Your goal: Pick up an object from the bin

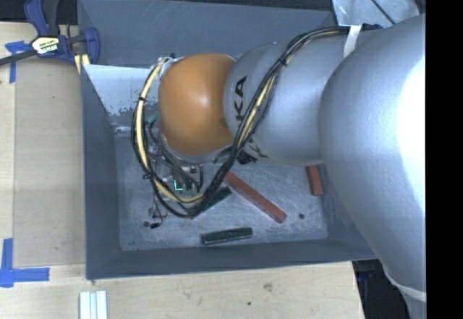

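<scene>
Top-down view of the grey bin [101, 187]. The arm [311, 108], its wrist under an orange cover [194, 102], extended in from the right. The tool [177, 184] hung low over the left part of the floor. Just right of it lay a tilted reddish-brown bar [255, 199]. A small reddish block [314, 181] lay farther right, and a dark flat stick [227, 236] near the front wall.

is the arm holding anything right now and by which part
Cannot tell: the gripper is covered by the wrist and cables. The brown stick and dark bar nearby lie on the bin floor.
</scene>
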`<state>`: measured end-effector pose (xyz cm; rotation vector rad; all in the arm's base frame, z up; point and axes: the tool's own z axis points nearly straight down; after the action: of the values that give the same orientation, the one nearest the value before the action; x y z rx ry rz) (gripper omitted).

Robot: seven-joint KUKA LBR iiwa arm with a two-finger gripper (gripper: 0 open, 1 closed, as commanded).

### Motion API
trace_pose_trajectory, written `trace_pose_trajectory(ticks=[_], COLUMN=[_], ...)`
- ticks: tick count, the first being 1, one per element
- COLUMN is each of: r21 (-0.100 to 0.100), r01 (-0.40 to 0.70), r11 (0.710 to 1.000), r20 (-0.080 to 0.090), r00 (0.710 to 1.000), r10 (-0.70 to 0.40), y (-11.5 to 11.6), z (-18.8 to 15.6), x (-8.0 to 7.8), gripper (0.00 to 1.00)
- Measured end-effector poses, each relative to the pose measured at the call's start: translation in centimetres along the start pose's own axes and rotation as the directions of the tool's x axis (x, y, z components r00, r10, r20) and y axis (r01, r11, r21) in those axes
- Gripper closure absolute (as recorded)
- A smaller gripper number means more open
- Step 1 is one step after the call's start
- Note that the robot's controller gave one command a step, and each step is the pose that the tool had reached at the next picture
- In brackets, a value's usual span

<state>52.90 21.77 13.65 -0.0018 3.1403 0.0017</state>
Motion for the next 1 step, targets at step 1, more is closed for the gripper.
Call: trace_pose_trajectory(ticks=[1], r21=[0.001], r01=[0.31], r11=[0.951], r20=[-0.001], r00=[0.951], r10=[-0.31], y=[-8.19], z=[6.63], x=[-0.68], gripper=[0.0])
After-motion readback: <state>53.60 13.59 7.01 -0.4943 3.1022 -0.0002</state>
